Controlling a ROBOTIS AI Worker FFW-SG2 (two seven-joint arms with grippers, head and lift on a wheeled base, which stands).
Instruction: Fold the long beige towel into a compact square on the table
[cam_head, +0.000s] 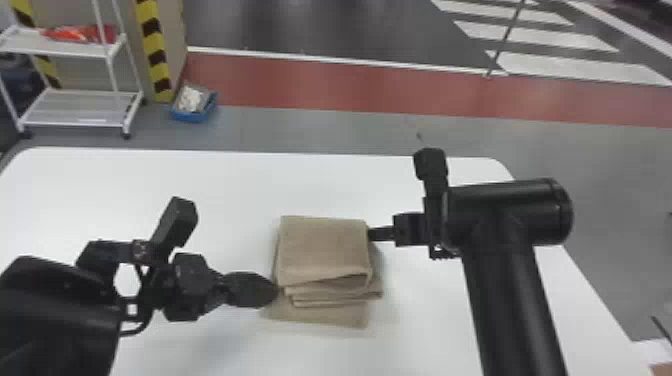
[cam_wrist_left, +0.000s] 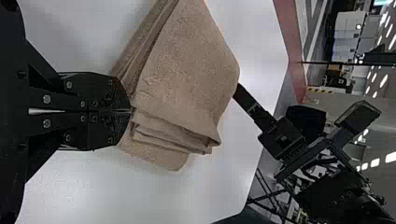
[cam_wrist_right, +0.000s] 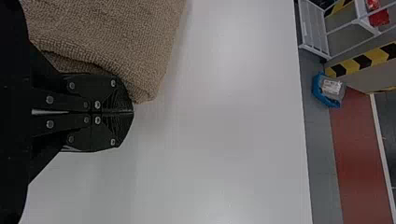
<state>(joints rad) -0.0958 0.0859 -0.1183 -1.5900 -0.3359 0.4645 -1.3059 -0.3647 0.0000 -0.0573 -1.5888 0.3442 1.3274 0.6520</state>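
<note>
Towel (cam_head: 322, 247): folded pad, several layers, flat on the white table (cam_head: 125, 182), btwn your two grippers. Your L gripper (cam_head: 275, 291): fingers pressed together, tips touching the pad's L edge, toward the near side. In the L wrist view, you see the L gripper (cam_wrist_left: 132, 111) w/ its finger faces meeting along a thin seam, tips against the layered edge. Your R gripper (cam_head: 370, 234): fingers likewise pressed together, tips at the pad's R edge, toward the far side; in the R wrist view, a towel corner lies right beside the tips. Note pad cond.: top panel approx. square, near edge slightly wavy; lower folds step out below it on the near & R sides, bottom layer projecting farthest toward you. Beyond the table's far edge, ref. floor items: white rack (cam_head: 75, 47) w/ red-orange item (cam_head: 75, 34) on its upper shelf, yellow-black striped post (cam_head: 152, 37), blue bin (cam_head: 192, 118), red floor strip (cam_head: 320, 85)
</note>
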